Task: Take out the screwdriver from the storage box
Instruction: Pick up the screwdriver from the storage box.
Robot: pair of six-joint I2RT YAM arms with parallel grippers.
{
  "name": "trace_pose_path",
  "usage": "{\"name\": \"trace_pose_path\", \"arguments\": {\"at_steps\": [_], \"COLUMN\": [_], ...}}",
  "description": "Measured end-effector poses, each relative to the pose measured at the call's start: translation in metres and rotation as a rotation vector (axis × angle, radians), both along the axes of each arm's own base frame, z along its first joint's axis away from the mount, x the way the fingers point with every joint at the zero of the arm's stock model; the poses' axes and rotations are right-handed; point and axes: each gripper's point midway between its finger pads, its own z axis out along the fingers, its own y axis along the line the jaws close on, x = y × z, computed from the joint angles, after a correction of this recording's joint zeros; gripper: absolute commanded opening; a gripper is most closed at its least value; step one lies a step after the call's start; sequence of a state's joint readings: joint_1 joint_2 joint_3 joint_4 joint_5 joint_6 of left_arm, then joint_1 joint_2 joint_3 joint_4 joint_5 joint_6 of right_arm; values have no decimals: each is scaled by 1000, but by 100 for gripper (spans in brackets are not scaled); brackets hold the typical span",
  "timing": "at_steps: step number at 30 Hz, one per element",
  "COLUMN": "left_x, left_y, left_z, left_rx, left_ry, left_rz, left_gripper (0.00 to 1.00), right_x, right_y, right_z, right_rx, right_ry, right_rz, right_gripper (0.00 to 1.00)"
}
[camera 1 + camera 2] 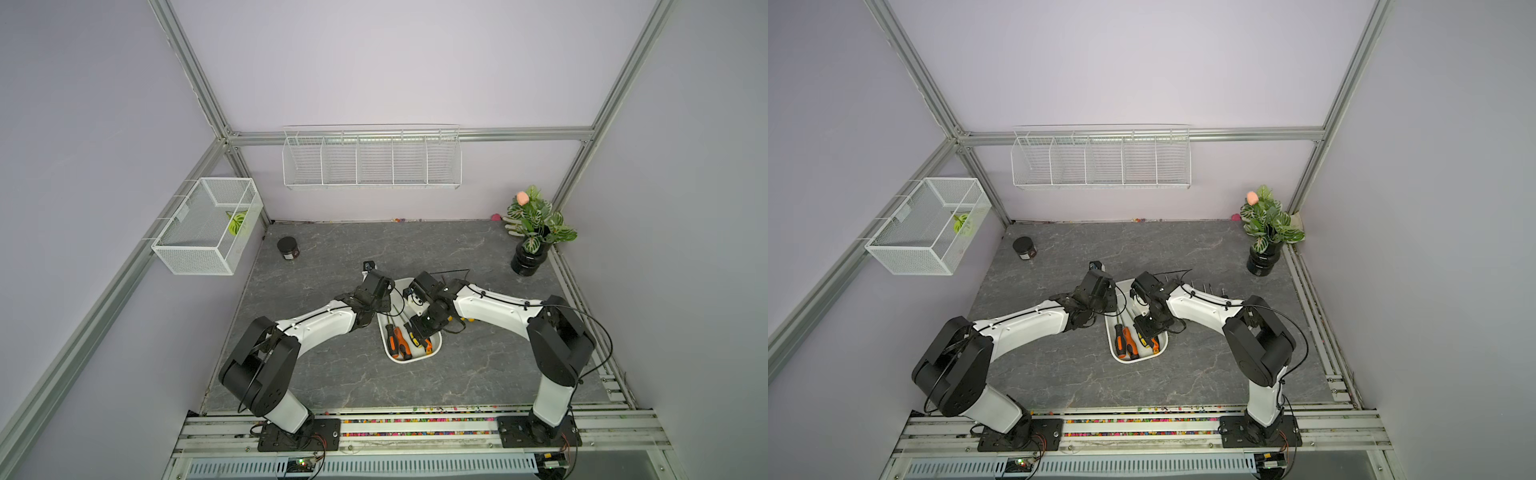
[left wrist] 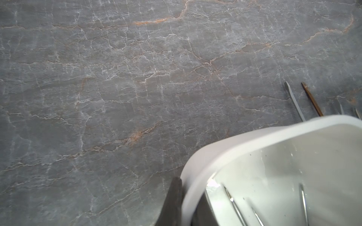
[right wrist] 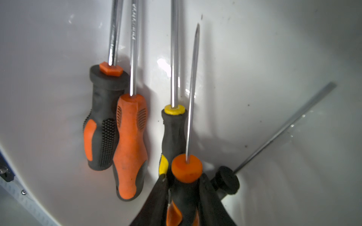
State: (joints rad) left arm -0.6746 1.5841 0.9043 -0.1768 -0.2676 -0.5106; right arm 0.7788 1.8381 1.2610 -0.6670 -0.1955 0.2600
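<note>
The white storage box (image 1: 405, 361) sits mid-table between both arms and shows in both top views (image 1: 1133, 360). Several screwdrivers lie inside it. My right gripper (image 3: 185, 187) reaches down into the box and is shut on the black-and-orange handle of a thin-shafted screwdriver (image 3: 187, 168). Beside it lie a black-orange one (image 3: 103, 121), an orange one (image 3: 130, 144), a yellow-black one (image 3: 173, 129) and a black-handled one (image 3: 225, 182). My left gripper (image 2: 188, 195) is shut on the box's rim (image 2: 244, 140) near a far corner, one finger (image 2: 172, 197) outside the wall.
Several screwdriver shafts (image 2: 294, 101) lie on the grey stone table beyond the box, partly under my right arm (image 1: 1208, 287). A dark jar (image 1: 288, 248) stands back left, a potted plant (image 1: 532, 232) back right. A mesh basket (image 1: 208, 226) and a wire rack (image 1: 372, 160) hang on the walls.
</note>
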Motion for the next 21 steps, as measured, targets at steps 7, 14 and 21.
{"name": "trace_pose_path", "arguments": {"at_steps": [7,14,21], "left_x": [0,0,0], "left_y": [0,0,0], "left_z": [0,0,0], "left_rx": [0,0,-1], "left_ry": [0,0,-1], "left_rz": [1,0,0], "left_gripper": [0,0,0], "right_x": [1,3,4], "right_y": [-5,-6,-5], "right_z": [1,6,33], "right_rx": [4,13,62], "right_ry": [1,-8,-57], "right_rz": [-4,-5,-7], "right_gripper": [15,0,0]}}
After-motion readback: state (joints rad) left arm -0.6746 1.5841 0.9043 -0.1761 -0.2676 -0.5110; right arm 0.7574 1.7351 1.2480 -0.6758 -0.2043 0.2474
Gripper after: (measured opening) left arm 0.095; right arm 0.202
